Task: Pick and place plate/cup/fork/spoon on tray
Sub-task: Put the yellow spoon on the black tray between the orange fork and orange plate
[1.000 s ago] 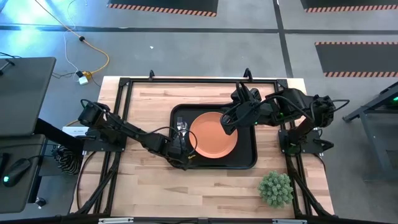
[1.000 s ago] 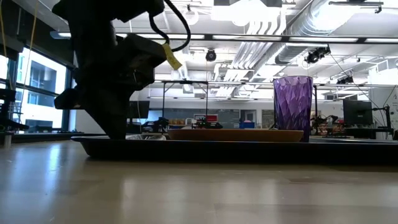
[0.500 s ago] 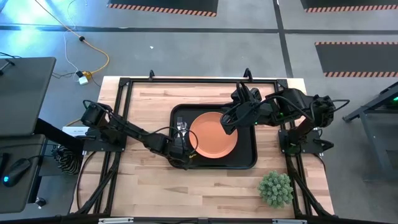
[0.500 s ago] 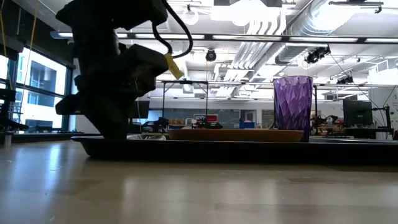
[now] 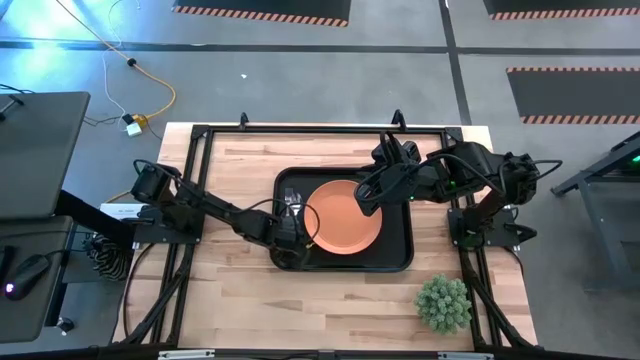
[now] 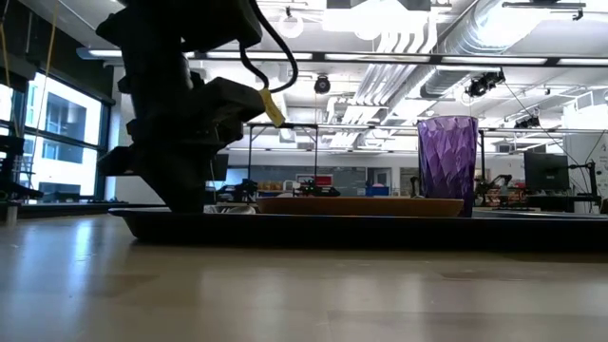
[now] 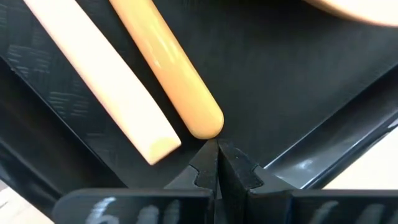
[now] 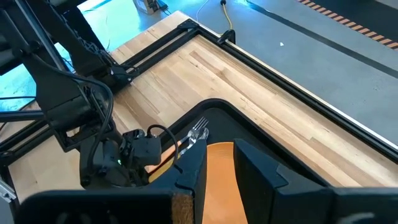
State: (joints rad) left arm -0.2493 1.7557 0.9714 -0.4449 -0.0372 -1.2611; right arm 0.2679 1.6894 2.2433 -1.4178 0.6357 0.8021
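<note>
The black tray lies mid-table. The orange plate rests flat in it. The purple cup stands upright on the tray; in the high view my right arm hides it. The fork and the spoon lie side by side along the tray's left part, and their handles show in the left wrist view. My left gripper is shut and low in the tray's near left corner, at the handles' free ends. My right gripper is open and empty above the plate's far right. My left gripper's shut fingertips stand right at the free end of the round orange handle, coming from the tray's near side along the handle. I cannot tell whether they touch it. The handle lies flat on the tray floor.
A small green plant stands near the table's near right corner. The tray's raised rim runs close beside my left gripper. Bare wood lies left of the tray and along the near edge.
My left gripper has moved a little toward the table's far edge along the tray's left part, staying low. Plate, cup and my right arm have kept still.
</note>
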